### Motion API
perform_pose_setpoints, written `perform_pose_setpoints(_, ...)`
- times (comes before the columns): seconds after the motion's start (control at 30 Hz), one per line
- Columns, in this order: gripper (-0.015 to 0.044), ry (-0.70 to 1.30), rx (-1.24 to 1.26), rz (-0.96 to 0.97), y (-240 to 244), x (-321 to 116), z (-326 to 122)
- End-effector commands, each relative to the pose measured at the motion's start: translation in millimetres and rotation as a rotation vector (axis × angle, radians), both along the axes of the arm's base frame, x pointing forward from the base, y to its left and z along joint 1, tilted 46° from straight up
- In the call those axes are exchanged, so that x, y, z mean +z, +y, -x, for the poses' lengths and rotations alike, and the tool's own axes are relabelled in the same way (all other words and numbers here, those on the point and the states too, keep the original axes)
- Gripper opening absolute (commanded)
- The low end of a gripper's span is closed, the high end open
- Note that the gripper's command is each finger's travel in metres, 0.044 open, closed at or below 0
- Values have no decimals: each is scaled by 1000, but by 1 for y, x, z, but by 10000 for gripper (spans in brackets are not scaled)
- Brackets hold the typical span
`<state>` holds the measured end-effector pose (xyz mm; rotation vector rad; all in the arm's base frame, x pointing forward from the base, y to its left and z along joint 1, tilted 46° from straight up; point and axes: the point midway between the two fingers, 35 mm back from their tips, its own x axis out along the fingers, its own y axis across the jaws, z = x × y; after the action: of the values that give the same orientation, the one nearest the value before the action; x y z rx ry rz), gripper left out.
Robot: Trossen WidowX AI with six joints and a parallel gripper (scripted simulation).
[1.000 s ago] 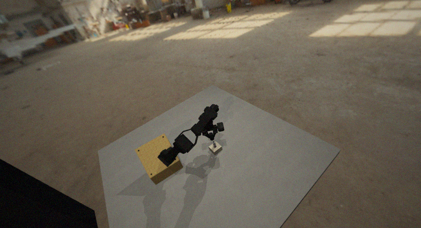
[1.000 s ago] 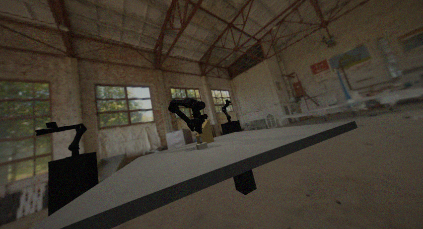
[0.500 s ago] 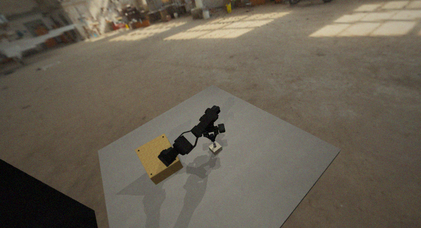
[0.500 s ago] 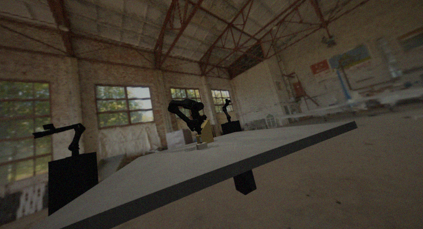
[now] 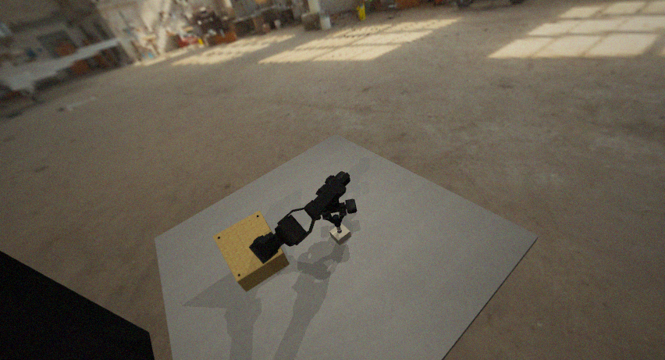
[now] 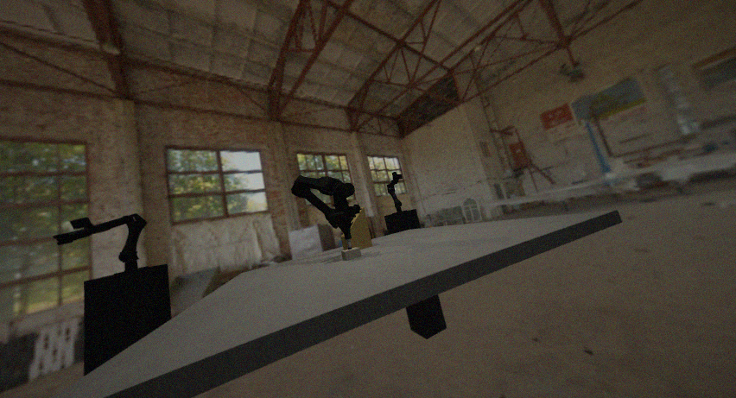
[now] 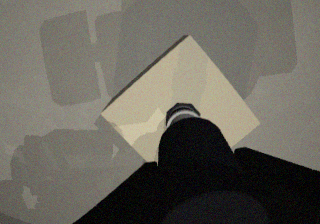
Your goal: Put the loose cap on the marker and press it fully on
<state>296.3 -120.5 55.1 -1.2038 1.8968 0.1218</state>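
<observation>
The holder block (image 7: 200, 87), a pale cream square with flat faces and sharp corners, sits on the grey matte surface (image 5: 418, 273) and carries the marker (image 7: 179, 112) upright in its middle. From the wrist view only a short ringed, grey-and-white stretch of the marker shows above the block, directly below the dark cap (image 7: 196, 151). The cap is a smooth black cylinder with a rounded end, pinched in the claw (image 7: 199, 164), whose dark bulk fills the lower part of that view. Whether the cap's mouth already touches the marker's tip cannot be told; it lines up closely over it.

In the top view the claw (image 5: 338, 221) points straight down over the block (image 5: 341, 236), with the black arm (image 5: 321, 204) reaching out from its tan, wood-textured base box (image 5: 248, 254) and bending sharply at the elbow. In the exterior view the arm (image 6: 329, 199) arches over and down to the block (image 6: 351, 253), its links angular and matte.
</observation>
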Motion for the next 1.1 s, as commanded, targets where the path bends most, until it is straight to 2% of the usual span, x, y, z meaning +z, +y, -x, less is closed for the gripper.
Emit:
perform_pose_setpoints(0.0, 0, 6, 5, 5, -5, -5, 2)
perform_pose_setpoints(0.8, 0, 7, 5, 8, -23, -21, 7)
perform_pose_setpoints(1.07, 210, 3, 0, 3, -22, -21, 7)
